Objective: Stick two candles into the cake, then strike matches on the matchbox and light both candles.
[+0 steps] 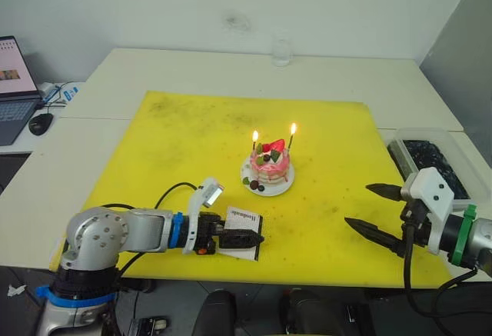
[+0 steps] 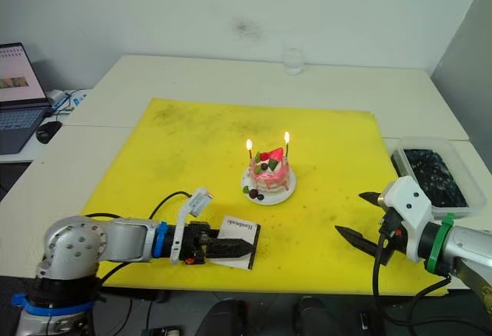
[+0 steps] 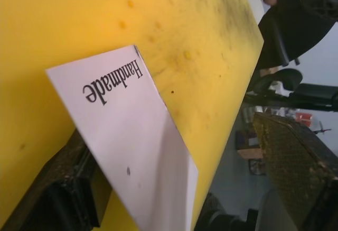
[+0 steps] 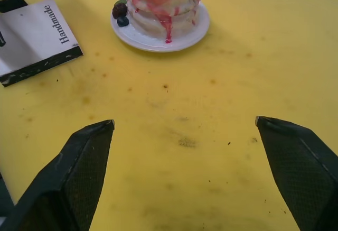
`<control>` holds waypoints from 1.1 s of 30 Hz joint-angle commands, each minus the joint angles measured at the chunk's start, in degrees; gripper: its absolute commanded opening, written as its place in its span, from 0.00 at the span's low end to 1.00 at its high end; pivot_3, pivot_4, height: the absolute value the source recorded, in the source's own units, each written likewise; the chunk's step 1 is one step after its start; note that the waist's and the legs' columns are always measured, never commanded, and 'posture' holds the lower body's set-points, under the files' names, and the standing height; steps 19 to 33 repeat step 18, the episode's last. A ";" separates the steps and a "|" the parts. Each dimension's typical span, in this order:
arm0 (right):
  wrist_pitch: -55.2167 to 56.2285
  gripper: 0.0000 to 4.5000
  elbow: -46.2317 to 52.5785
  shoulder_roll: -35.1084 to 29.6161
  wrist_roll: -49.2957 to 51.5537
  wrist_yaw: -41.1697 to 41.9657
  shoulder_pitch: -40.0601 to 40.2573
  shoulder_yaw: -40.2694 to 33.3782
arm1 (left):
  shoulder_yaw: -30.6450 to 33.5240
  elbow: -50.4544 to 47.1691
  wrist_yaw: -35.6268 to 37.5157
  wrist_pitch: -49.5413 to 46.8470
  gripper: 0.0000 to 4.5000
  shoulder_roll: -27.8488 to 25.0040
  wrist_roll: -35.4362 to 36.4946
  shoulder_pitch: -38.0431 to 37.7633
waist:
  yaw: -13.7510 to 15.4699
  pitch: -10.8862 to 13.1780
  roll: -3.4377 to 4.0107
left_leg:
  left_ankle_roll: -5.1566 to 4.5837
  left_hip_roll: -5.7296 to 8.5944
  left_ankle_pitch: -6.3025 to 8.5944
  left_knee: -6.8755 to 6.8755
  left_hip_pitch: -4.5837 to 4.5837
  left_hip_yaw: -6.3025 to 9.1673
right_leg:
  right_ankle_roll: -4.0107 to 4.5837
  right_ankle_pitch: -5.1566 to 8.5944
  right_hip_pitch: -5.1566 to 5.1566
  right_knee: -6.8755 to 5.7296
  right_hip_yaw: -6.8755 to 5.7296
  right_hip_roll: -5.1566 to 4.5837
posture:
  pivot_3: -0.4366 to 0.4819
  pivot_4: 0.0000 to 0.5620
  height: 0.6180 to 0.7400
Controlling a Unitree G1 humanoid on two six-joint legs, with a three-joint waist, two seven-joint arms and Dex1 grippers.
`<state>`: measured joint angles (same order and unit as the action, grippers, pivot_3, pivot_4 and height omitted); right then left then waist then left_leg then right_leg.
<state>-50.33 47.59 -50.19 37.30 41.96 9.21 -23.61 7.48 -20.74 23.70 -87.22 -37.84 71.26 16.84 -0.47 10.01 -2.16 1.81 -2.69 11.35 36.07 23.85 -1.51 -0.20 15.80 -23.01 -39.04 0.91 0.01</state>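
Left eye view shows both candles (image 1: 255, 141) burning on the cake (image 1: 270, 165), so I think lighting is finished; left claw (image 1: 250, 237) is opening and releasing the matchbox (image 1: 244, 221), right claw (image 1: 375, 209) spread empty.

You see a bright yellow mat (image 1: 192, 144), speckled with dark smudges, on the off-white tabletop (image 1: 338, 74). The cake (image 1: 270, 165) is pink with red drips, topped by a red strawberry and dark berries, on a white plate (image 1: 281, 188). The matchbox (image 1: 243, 221) near the mat's front edge is white with black "Handmade" lettering and a black edge. Both grippers' jaws are black.
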 commanded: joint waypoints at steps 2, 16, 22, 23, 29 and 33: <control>3.08 1.00 -0.56 -3.64 0.12 3.42 -1.61 -2.36 | 1.59 -9.71 10.69 9.45 0.93 -12.87 -6.83 -3.07 | -0.04 0.01 -0.01 | 0.00 0.00 0.00 -0.03 0.04 -0.03 | 0.02 0.01 -0.08 0.02 0.03 0.00 | 0.48 0.27 1.00; 17.81 1.00 -15.64 -13.32 -4.12 20.75 -4.27 -7.80 | 10.08 4.91 36.38 55.13 0.93 -27.81 -37.96 -15.86 | 0.45 0.08 0.04 | -0.01 -0.04 0.03 -0.14 0.14 -0.20 | 0.57 0.36 -0.16 0.16 -0.01 -0.29 | 0.48 0.27 1.00; 17.94 1.00 -16.71 -14.57 -4.08 22.75 -4.12 -8.19 | 10.51 6.00 37.91 54.38 0.93 -28.20 -37.70 -15.77 | 0.43 0.08 0.04 | -0.02 -0.05 0.04 -0.16 0.15 -0.23 | 0.58 0.38 -0.16 0.17 -0.01 -0.29 | 0.48 0.27 1.00; 17.94 1.00 -16.71 -14.57 -4.08 22.75 -4.12 -8.19 | 10.51 6.00 37.91 54.38 0.93 -28.20 -37.70 -15.77 | 0.43 0.08 0.04 | -0.02 -0.05 0.04 -0.16 0.15 -0.23 | 0.58 0.38 -0.16 0.17 -0.01 -0.29 | 0.48 0.27 1.00; 17.94 1.00 -16.71 -14.57 -4.08 22.75 -4.12 -8.19 | 10.51 6.00 37.91 54.38 0.93 -28.20 -37.70 -15.77 | 0.43 0.08 0.04 | -0.02 -0.05 0.04 -0.16 0.15 -0.23 | 0.58 0.38 -0.16 0.17 -0.01 -0.29 | 0.48 0.27 1.00; 17.94 1.00 -16.71 -14.57 -4.08 22.75 -4.12 -8.19 | 10.51 6.00 37.91 54.38 0.93 -28.20 -37.70 -15.77 | 0.43 0.08 0.04 | -0.02 -0.05 0.04 -0.16 0.15 -0.23 | 0.58 0.38 -0.16 0.17 -0.01 -0.29 | 0.48 0.27 1.00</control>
